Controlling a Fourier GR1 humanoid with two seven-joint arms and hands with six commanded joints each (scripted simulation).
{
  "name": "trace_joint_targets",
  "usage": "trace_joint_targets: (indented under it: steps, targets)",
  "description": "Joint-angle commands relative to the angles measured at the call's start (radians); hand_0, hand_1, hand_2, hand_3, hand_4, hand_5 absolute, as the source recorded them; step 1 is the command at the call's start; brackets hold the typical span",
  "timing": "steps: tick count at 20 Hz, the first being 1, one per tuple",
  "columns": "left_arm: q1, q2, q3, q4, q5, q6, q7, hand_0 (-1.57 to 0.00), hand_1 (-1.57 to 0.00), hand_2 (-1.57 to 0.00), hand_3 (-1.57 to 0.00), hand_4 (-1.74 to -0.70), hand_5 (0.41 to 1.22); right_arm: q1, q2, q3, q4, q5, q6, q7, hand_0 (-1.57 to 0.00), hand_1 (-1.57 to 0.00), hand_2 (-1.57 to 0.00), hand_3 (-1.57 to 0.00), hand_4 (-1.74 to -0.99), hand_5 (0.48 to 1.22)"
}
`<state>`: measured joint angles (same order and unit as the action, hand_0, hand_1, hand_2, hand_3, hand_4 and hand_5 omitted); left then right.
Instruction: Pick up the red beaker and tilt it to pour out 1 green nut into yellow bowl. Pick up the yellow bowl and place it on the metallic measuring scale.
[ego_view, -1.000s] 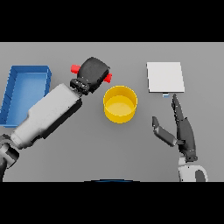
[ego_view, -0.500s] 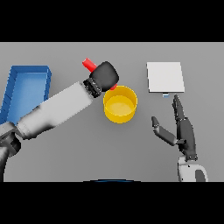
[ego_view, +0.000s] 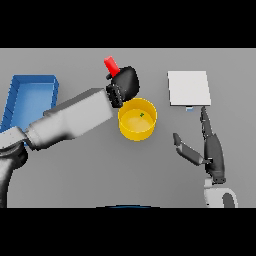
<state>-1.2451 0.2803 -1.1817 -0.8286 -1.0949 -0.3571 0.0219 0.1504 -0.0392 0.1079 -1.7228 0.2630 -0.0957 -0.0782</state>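
1. Left hand (ego_view: 125, 84) closed round the red beaker (ego_view: 111, 65), held just past the far rim of the yellow bowl (ego_view: 137, 120), at about 11 o'clock from the bowl's centre; only the beaker's upper end shows, poking out at 11 o'clock from the hand.
2. Held there, by judgement, so that anything leaving the beaker drops inside the bowl rather than onto the grey table (ego_view: 100, 165).
3. One small green nut (ego_view: 142, 115) lying inside the bowl, toward 1 o'clock of its floor; pour step judged done or nearly so.
4. Metallic measuring scale (ego_view: 188, 88) flat on the table at 2 o'clock from the bowl, well apart from it, nothing on top; bowl not yet moved there.
5. Right hand (ego_view: 210, 150) at 4 o'clock from the bowl, fingers straight and pointing toward 12 o'clock, thumb spread toward the bowl, holding nothing; fingertips just short of the scale's near edge. Placed, by judgement, ready for the bowl pickup.
6. Blue tray (ego_view: 30, 82) at the table's 9 o'clock side, its near part covered by the left forearm.
7. Hidden: beaker's mouth and most of its body, behind the left hand; whether more nuts sit inside cannot be told. Exact tilt of the beaker hard to judge.
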Motion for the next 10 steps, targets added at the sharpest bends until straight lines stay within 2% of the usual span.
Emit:
trace_joint_targets:
  steps: [1, 2, 5, 10]
  targets:
    - [-0.018, -0.007, -0.015, 0.007, -0.010, 0.000, -0.005, -1.57, -1.57, -1.57, -1.57, -1.73, 1.221, -0.002, 0.007, 0.005, 0.015, -0.001, 0.004, 0.003, 0.00, 0.00, 0.00, 0.00, -1.225, 0.583]
    - [-0.031, -0.004, -0.036, 0.016, -0.019, -0.003, -0.024, -1.57, -1.57, -1.57, -1.57, -1.74, 1.221, 0.011, 0.004, 0.005, 0.002, 0.000, 0.003, -0.012, 0.00, 0.00, 0.00, 0.00, -1.216, 0.585]
    - [-0.056, -0.028, -0.090, 0.036, -0.044, 0.015, -0.038, -1.57, -1.57, -1.57, -1.57, -1.73, 1.221, 0.001, 0.008, 0.013, -0.005, 0.009, 0.000, -0.010, 0.00, 0.00, 0.00, 0.00, -1.206, 0.591]
    - [-0.130, -0.009, -0.129, 0.045, -0.045, 0.014, -0.091, -1.57, -1.57, -1.57, -1.57, -1.73, 1.221, 0.004, 0.018, 0.025, 0.009, 0.036, -0.017, -0.020, 0.00, 0.00, 0.00, 0.00, -1.206, 0.592]
